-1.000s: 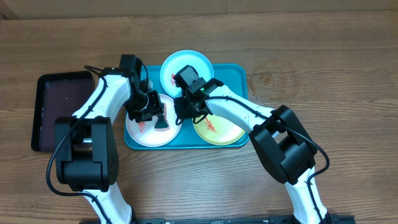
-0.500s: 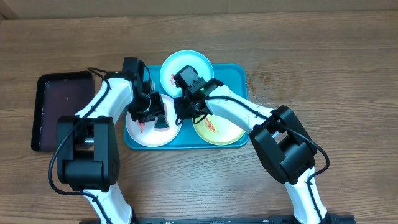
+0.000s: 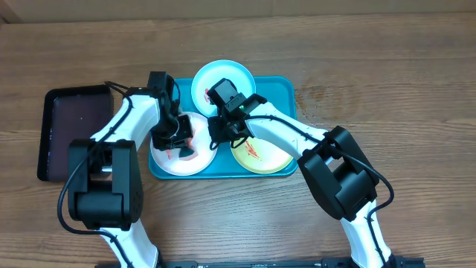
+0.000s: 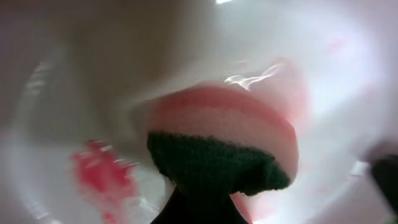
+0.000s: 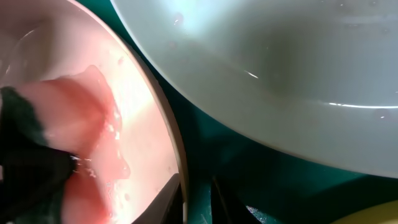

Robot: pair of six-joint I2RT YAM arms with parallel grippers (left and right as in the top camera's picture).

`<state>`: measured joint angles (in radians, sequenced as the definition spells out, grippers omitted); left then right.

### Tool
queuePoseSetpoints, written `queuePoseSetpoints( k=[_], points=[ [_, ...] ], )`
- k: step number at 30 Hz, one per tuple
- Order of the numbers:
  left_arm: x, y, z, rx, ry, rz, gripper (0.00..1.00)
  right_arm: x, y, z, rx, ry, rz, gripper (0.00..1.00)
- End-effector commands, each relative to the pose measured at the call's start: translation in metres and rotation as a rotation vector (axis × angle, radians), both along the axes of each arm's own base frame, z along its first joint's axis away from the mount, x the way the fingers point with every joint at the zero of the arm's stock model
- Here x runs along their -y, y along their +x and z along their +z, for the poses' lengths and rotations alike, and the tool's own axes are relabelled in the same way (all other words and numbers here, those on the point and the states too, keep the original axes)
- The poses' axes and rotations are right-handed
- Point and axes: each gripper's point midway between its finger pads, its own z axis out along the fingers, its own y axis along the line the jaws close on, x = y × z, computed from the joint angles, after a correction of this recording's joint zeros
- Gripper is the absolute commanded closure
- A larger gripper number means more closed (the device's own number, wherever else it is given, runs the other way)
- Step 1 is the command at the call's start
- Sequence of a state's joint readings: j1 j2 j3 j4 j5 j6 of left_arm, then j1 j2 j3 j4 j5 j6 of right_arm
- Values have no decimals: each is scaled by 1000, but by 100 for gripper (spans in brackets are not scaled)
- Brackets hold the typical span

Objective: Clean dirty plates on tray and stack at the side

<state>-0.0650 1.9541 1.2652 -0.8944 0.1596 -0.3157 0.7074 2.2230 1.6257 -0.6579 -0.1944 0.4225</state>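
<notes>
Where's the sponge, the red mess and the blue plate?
sponge (image 4: 227, 127), left wrist view, on its pink foam side.
red smear (image 4: 99, 174), left wrist view, on the middle of the stain.
light blue plate (image 3: 239, 74), overhead view, on a bare part near its far rim.

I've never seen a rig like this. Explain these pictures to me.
These are two robot arms at a table, each ending in two-finger jaws. The wide picture looks down from above; the two close-ups come from cameras on each wrist. A teal tray holds three plates: white plate, light blue plate, lime-green plate. A black tray lies to the left. The left arm's jaws hold a pink-and-green sponge pressed on the white plate, beside a red smear. The right arm's jaws sit at that plate's rim; whether they grip it is unclear.
</notes>
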Motion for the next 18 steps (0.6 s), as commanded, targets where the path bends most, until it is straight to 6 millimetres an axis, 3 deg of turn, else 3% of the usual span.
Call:
queuePoseSetpoints(
  k=[1,6,10,14,18],
  points=[
    [-72,-9,-1,-28,381,7,95,10,-3,-14,-8,-53,-12,83],
    [-111,-10,13,-29,624,-8,96,10,-3,-14,-7,-54,-9,83],
    [-116,-8,16,-20,654,-7,96,10,-3,-14,-7,-54,-9,83],
    [-86,-5,4,-13,467,4,96,10,-3,-14,-7,-54,-9,83],
    [-23,7,-4,32,99,-20,96,10,-3,-14,-7,-53,-9,83]
  ],
)
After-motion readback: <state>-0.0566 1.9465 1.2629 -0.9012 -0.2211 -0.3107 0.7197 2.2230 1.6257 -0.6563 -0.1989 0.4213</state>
